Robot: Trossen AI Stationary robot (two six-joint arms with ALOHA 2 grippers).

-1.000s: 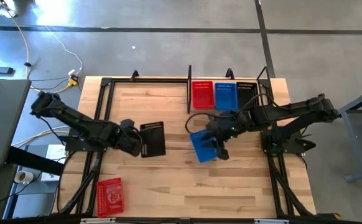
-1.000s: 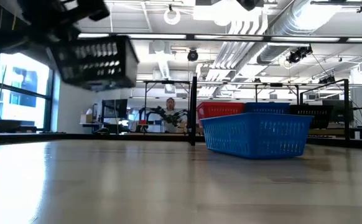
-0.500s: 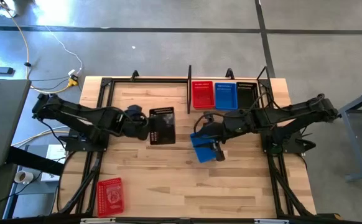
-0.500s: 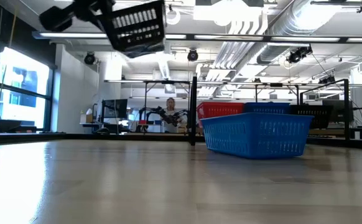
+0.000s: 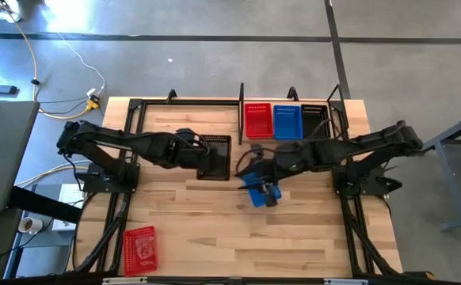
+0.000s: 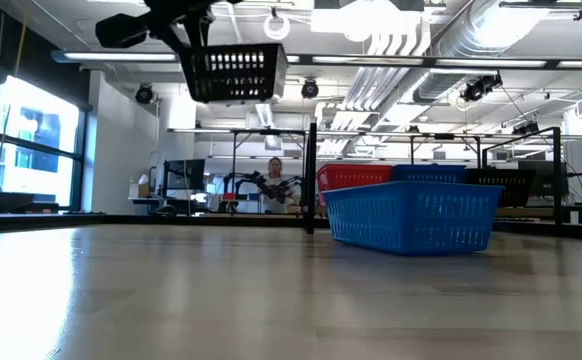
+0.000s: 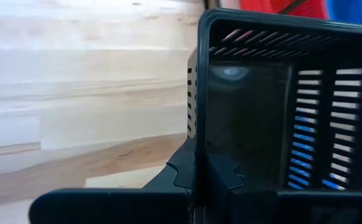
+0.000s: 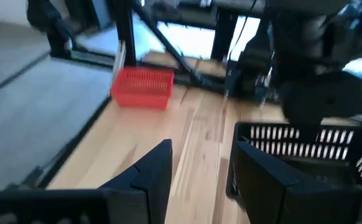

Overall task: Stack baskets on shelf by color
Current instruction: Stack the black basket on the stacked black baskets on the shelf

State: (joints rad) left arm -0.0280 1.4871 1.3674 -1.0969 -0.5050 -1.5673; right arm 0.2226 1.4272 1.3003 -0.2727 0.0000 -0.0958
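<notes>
The left gripper (image 5: 192,150) is clamped on the rim of a black basket (image 5: 214,157) and carries it in the air above the middle of the table (image 5: 191,229); in the low view the basket (image 6: 235,72) hangs high and roughly level. The right gripper (image 5: 260,165) hovers high above a blue basket (image 5: 259,191) that sits on the table right of centre, and its fingers (image 8: 145,176) stand apart with nothing between them.

On the shelf (image 5: 242,119) at the far edge, a red stack (image 5: 257,121), a blue stack (image 5: 287,121) and a black stack (image 5: 314,119) sit side by side, black at the right end. One more red basket (image 5: 140,250) lies at the near left corner.

The main risk is a collision: the carried basket is near the right arm, which lies between it and the black stack. The grip holds only one wall, so the basket could tilt and catch when lowered onto the stack.
</notes>
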